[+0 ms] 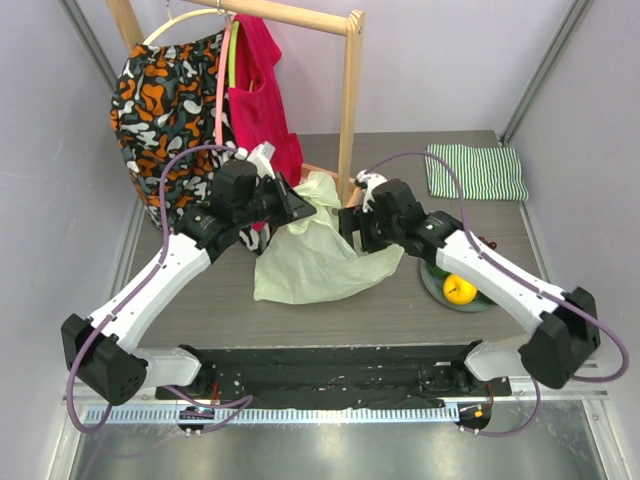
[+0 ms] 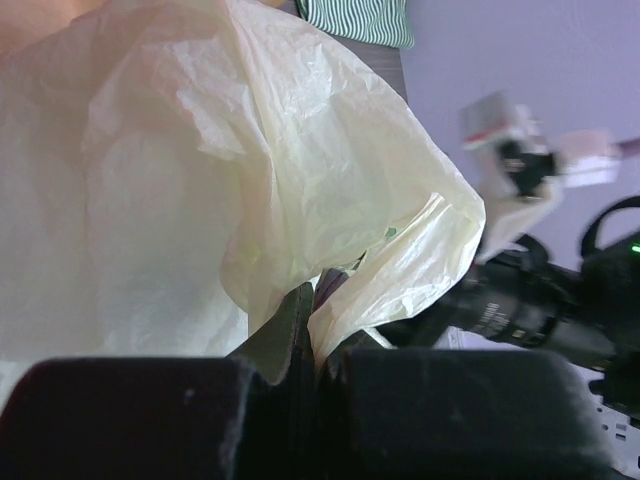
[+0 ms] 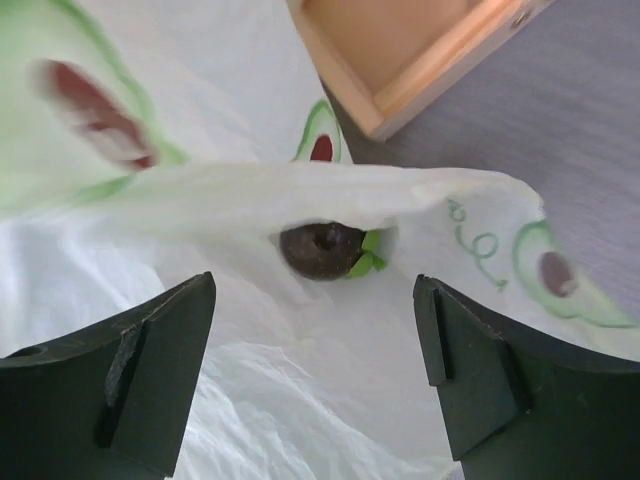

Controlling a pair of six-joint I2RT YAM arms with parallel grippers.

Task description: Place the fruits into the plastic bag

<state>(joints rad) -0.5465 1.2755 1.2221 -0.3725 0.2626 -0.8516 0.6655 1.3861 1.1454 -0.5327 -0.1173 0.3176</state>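
Right wrist view showed the right gripper [image 3: 312, 300] spread wide, plum [image 3: 322, 250] just ahead inside the bag [image 3: 250, 200]; left gripper [image 2: 303, 330] was pinched on its film (thin, probably slippery, I'd grab bunched edges).

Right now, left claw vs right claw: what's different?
Left claw is shut, pinching the plastic bag; right claw is open, gripping nothing. Left claw is at the bag's upper left edge; right claw is at its right side, facing an opening where a dark round fruit shows. Shared: both are at the bag.
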